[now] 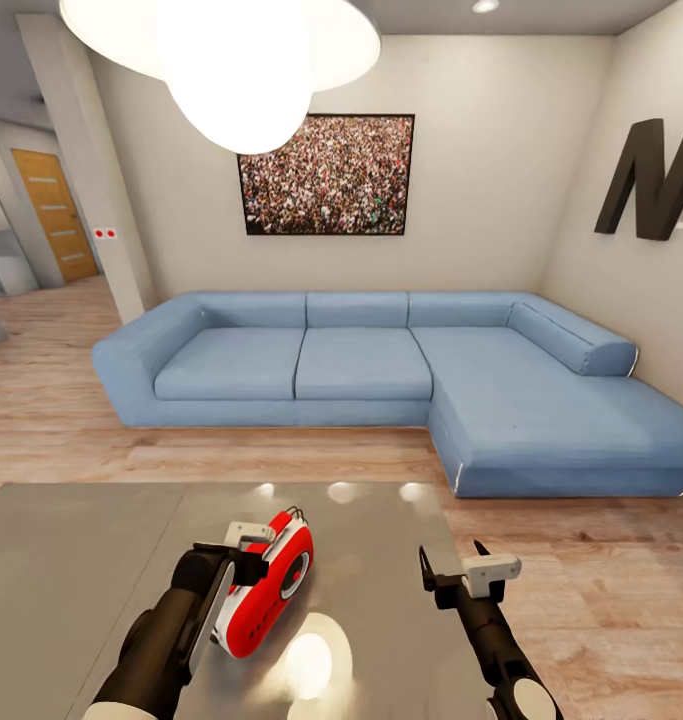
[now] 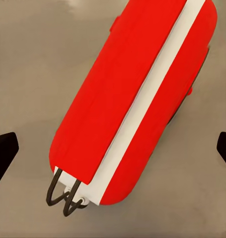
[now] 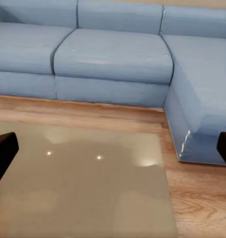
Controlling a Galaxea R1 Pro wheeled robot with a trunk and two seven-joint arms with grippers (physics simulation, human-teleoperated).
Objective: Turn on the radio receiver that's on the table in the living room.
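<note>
Nearest of all, the left gripper (image 1: 243, 552) hangs right over the radio (image 1: 271, 588), its dark fingers (image 2: 4, 152) spread wide to either side of the red body with nothing between them touching; the jaws are plainly open and empty. The radio lies on the glossy grey table (image 1: 71, 560), on the near half of the top, right of the middle, its round dial (image 1: 295, 573) turned toward the right arm. From the left wrist camera the radio (image 2: 135, 99) shows a white band down its red shell and a thin wire loop at one end. A little to the right, the right gripper (image 1: 453, 568) is held above bare tabletop, jaws parted too, holding nothing, pointed across the table toward the sofa (image 3: 113, 54). I'd judge this as the reach stage: the left arm is lined up, the switch not yet pressed. The next move probably calls for a careful lowering onto the control without shoving the radio along the slick surface. Beyond the table runs wood floor (image 1: 281, 455), then the blue sofa (image 1: 381, 360), and on the far wall the crowd picture (image 1: 326, 174).
</note>
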